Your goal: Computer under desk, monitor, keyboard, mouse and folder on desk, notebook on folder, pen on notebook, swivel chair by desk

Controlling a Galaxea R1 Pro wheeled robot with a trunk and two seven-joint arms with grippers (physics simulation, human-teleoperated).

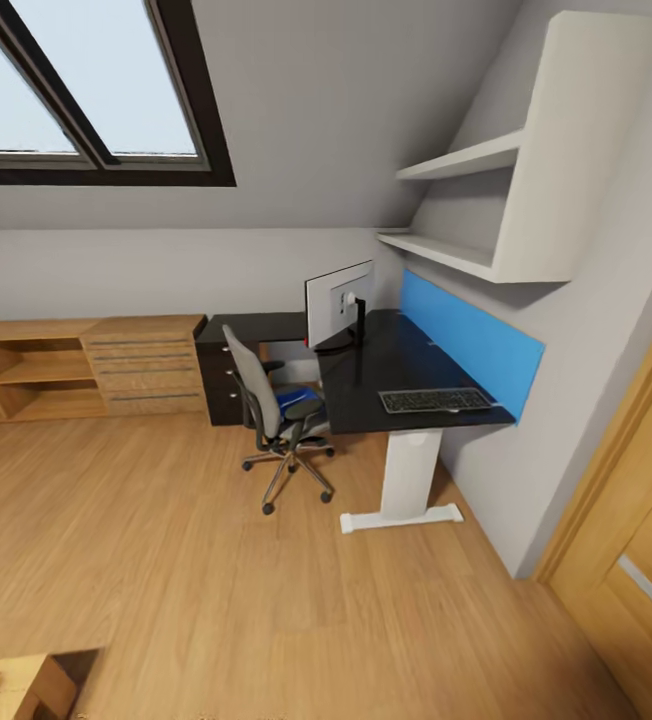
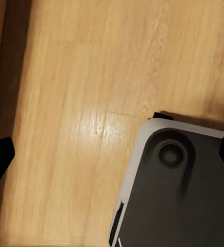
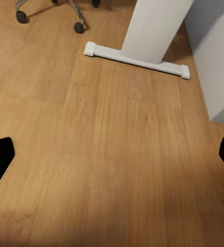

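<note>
Head view, attic bedroom: the black desk [image 1: 406, 365] stands against the right-hand wall under a blue back panel [image 1: 471, 340], with the robot well back from it across bare wood floor [image 1: 216, 560]. The monitor [image 1: 338, 305] sits at the desk's far corner and the keyboard [image 1: 436, 400] lies along its near edge, long axis running parallel to that edge, so the two are apart and not side by side. The swivel chair [image 1: 271, 415] stands just off the desk's left edge, side-on to the camera and facing the desk, and a blue object that is probably the folder [image 1: 296, 400] rests on its seat. Mouse, notebook, pen and computer cannot be made out from this distance.

The right wrist view looks down on floorboards with the desk's white leg and foot [image 3: 137, 56] and the chair's castors [image 3: 79, 27] ahead of the right gripper [image 3: 117, 157]; its two dark fingertips sit at opposite edges of the frame, spread wide with nothing between them. The left gripper [image 2: 114, 154] is likewise parted and empty above the floor, beside the grey robot base [image 2: 173, 190].

The folder lies forward and slightly left of both sets of jaws, far out of reach. Judging by the right wrist camera's line on the chair, the right arm looks the nearer, though the base must close in first.
</note>
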